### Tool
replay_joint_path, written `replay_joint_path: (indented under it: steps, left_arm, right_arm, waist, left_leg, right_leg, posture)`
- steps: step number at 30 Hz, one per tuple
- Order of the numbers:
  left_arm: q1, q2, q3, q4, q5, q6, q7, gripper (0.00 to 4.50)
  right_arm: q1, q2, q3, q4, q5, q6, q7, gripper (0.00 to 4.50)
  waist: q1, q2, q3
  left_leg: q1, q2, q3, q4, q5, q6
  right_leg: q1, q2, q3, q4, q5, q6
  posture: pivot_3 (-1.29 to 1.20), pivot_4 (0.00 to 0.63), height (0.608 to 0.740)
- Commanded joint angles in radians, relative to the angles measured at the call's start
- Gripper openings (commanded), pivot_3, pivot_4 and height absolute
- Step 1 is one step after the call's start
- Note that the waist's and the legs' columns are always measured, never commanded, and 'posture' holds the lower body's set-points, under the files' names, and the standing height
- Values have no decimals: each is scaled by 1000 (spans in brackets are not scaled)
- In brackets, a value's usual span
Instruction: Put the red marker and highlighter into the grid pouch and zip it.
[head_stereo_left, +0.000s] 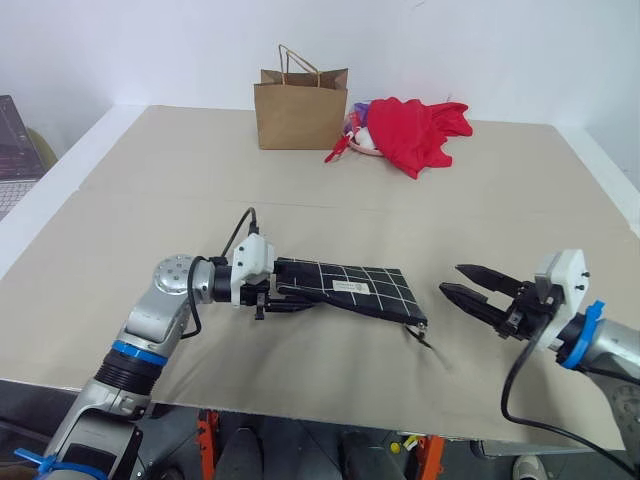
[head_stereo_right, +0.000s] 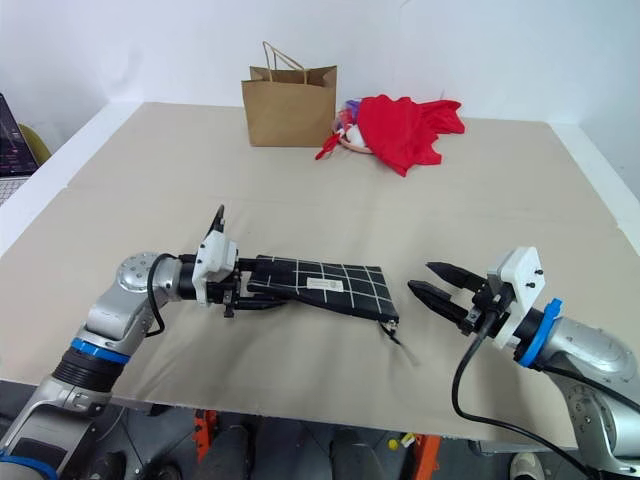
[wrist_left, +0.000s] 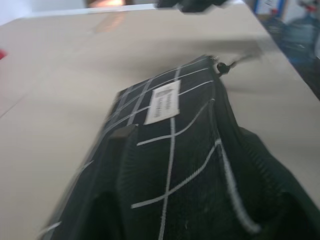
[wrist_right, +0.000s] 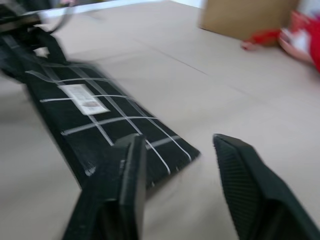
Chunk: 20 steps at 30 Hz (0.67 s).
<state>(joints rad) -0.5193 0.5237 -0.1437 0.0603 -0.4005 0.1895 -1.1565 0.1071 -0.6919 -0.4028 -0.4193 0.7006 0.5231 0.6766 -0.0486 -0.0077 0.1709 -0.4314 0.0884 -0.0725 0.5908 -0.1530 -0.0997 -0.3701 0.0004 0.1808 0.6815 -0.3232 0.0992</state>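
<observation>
Surface: beige table (head_stereo_left: 300, 360) against a white wall; a seam runs across its middle.
Pouch: grid pouch (head_stereo_left: 345, 286) is held up off the table near the table's front edge, long axis across the table, white label (head_stereo_left: 350, 287) facing up. Its zipper pull (head_stereo_left: 420, 333) trails off the corner nearest the right gripper.
Left arm: reaches in from the robot's left, forearm low over the table, wrist turned so the gripper points level toward the right.
Left gripper: left gripper (head_stereo_left: 268, 300) sits at the pouch's left end. From the head views the fingers overlap that end; whether they are spread or pinching the fabric cannot be told.
Right arm: enters from the right front corner, wrist level, pointing toward the pouch.
Right gripper: right gripper (head_stereo_left: 468, 285) has its fingers spread apart, holding nothing, near the pouch's right end but clear of it.
Marker and highlighter: neither can be made out on the table.
Background: brown paper bag (head_stereo_left: 300, 108) stands upright at the far edge; red cloth (head_stereo_left: 415, 128) is heaped just beside it.
Side: laptop (head_stereo_left: 18, 150) rests beyond the left edge.
</observation>
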Motion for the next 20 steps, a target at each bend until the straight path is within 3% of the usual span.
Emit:
replay_joint_path:
  steps: [1, 2, 10, 20]
  left_arm:
    - [25, 6, 73, -51, -29, 72, 84, 3935]
    - [41, 7, 82, -64, -34, 90, 97, 4471]
    - [198, 22, 126, -186, -22, 144, 187, 4471]
    - [214, 1, 157, -82, 86, 44, 321, 4471]
  right_arm:
    - [18, 33, -63, -30, 20, 47, -106, 3971]
    - [30, 40, -66, -32, 11, 48, -117, 4470]
    - [75, 120, -69, -47, -24, 8, -191, 4470]
    - [118, 130, -43, -35, -105, -129, -107, 4470]
  waist:
    - [0, 0, 0]
    - [0, 0, 0]
    - [0, 0, 0]
    - [0, 0, 0]
  left_leg:
    - [0, 0, 0, 0, 0, 0]
    - [0, 0, 0, 0, 0, 0]
    - [0, 0, 0, -3, 0, 0]
    - [1, 0, 0, -3, 1, -1]
  right_leg:
    - [0, 0, 0, 0, 0, 0]
    - [0, 0, 0, 0, 0, 0]
    - [-1, 0, 0, 0, -1, -1]
    - [-1, 0, 0, 0, 0, 0]
  posture:
    - [0, 150, 740]
    - [0, 150, 740]
    - [0, 150, 740]
    - [0, 150, 740]
